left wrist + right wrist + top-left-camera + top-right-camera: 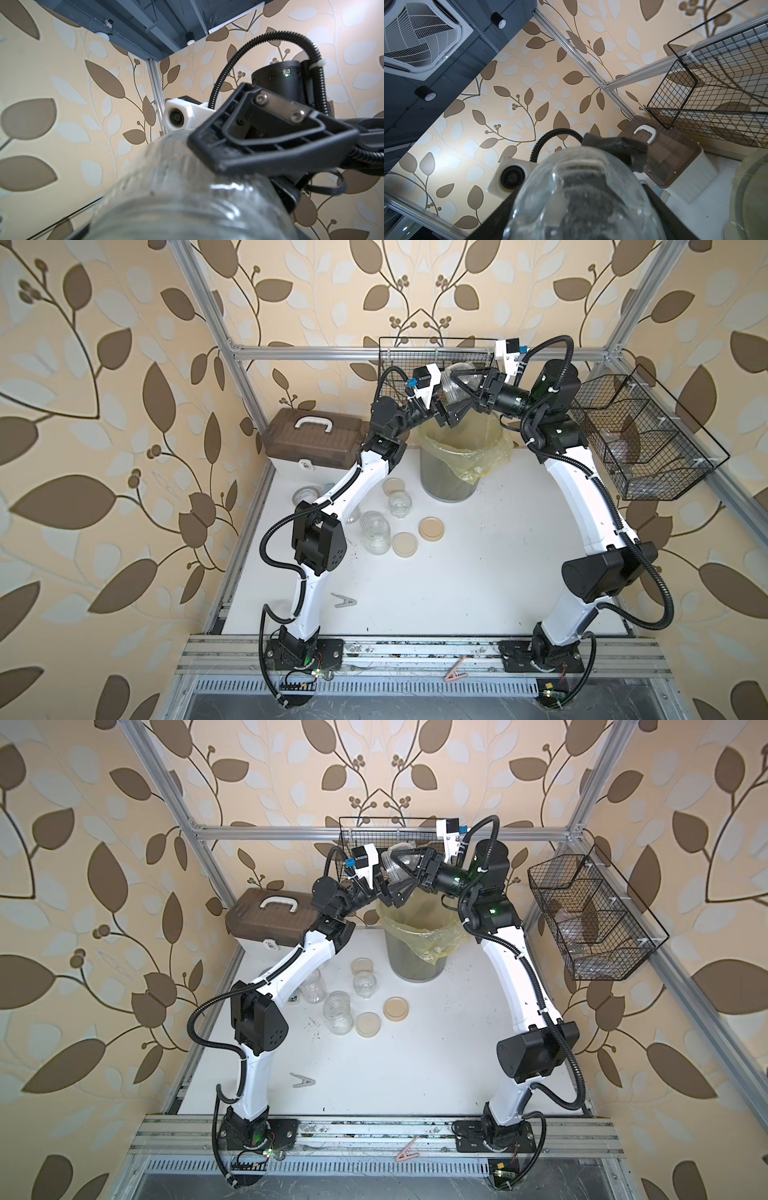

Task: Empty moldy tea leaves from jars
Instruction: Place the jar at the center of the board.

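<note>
Twice check the seat before trading grips: with jar (449,386) pinched between jaws of right gripper (462,386), bin (441,485) below them, and jaws of left gripper (447,407) wide astride its far end, close squarely on glass before right loosens.

No legible text, label, brand, number or sign on anything in any of the views.

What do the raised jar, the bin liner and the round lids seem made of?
Raised jar: clear glass, glossy; see-through with highlights. Bin liner: thin yellow plastic film, crinkled, translucent. Beige lids: matte, perhaps wood or plastic.
</note>
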